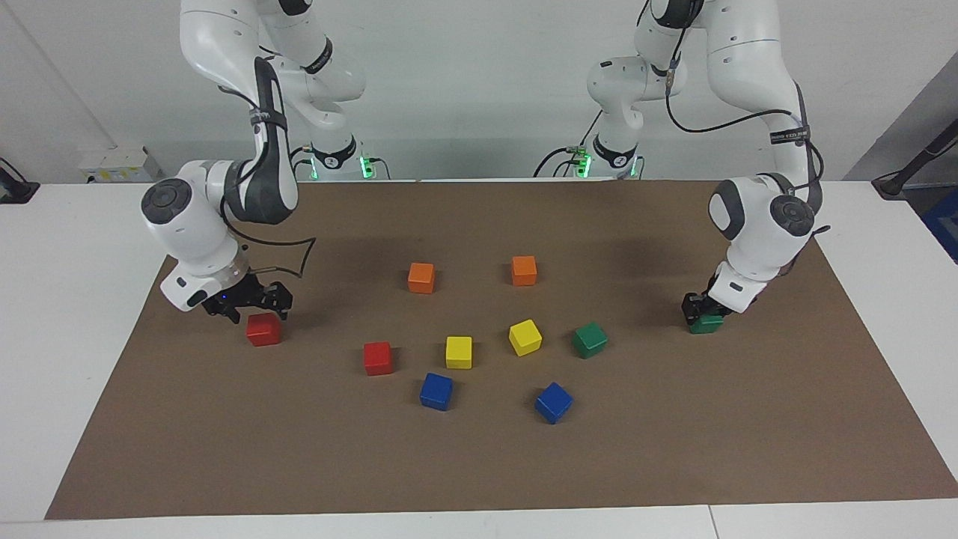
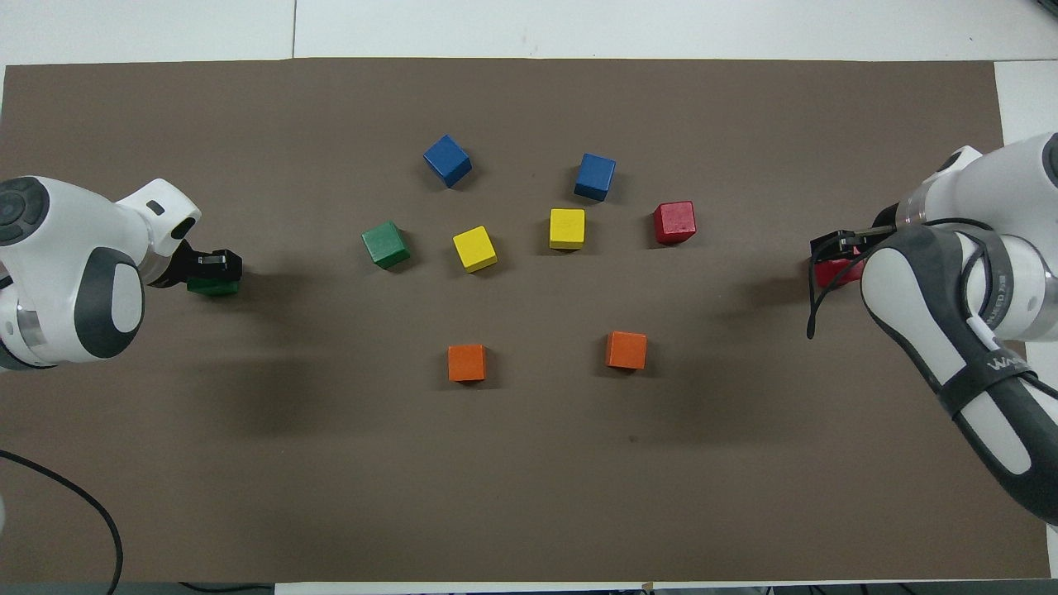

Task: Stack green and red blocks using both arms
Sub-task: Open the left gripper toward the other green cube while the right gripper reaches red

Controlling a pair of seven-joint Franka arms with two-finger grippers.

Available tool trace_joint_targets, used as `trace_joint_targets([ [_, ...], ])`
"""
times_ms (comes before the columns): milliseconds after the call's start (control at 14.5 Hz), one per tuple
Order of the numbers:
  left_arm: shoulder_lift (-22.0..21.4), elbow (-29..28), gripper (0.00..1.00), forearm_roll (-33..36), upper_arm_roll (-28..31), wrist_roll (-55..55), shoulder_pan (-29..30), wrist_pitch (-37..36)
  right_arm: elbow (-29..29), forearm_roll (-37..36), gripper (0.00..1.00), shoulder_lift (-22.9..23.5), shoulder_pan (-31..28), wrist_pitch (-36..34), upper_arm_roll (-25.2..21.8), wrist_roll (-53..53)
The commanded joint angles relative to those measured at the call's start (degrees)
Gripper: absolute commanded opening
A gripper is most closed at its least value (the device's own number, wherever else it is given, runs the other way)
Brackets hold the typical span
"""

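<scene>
The right gripper (image 1: 254, 299) hung just above a red block (image 1: 263, 329) at the right arm's end of the brown mat (image 1: 479, 464), and its jaws stood wide, holding nothing. That block sat on the mat by itself, clear of the fingers. At the left arm's end, the left gripper (image 1: 700, 308) was down on a green block (image 1: 706, 323), which rested on the mat. Its fingers sat around the block's top, but I could not tell whether they gripped it or had let go.

The second red block (image 1: 378, 358) lay on the mat in the middle cluster, toward the right arm's end, and the second green block (image 1: 590, 340) lay toward the left arm's end of that cluster. Between them sat two yellow blocks (image 1: 459, 352). Two blue blocks (image 1: 436, 391) lay farther from the robots than those, and two orange blocks (image 1: 421, 278) nearer to the robots. Nothing was stacked; every block sat singly on the mat.
</scene>
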Motion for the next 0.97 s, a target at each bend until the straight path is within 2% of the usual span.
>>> trace_joint_targets([
  [0,-0.4,3.6,1.00,0.9,-0.5,-0.9,0.4,-2.0,8.4,0.7,1.00,0.4,5.1,-8.5,0.6,7.0],
  [138,0.9,11.6,1.00,0.7,-0.5,-3.9,-1.6,-10.8,9.9,-0.3,1.00,0.7,9.8,-8.1,0.6,12.7],
  [276,1.9,16.0,1.00,0.7,-0.5,-15.1,-6.6,-13.8,12.0,-1.1,1.00,2.8,13.4,-8.0,0.6,17.2],
  [621,4.4,15.7,1.00,0.9,-0.5,-36.6,-16.8,-10.2,12.7,-1.5,1.00,8.2,15.9,-0.2,0.6,19.4],
  [690,5.3,15.7,1.00,0.9,-0.4,-39.6,-19.0,-8.6,12.7,-1.4,1.00,8.7,16.2,0.6,0.6,19.7],
  [897,6.9,15.8,1.00,0.9,-0.3,-43.8,-21.1,-7.4,12.7,-1.2,1.00,10.2,16.5,3.2,0.6,20.0],
])
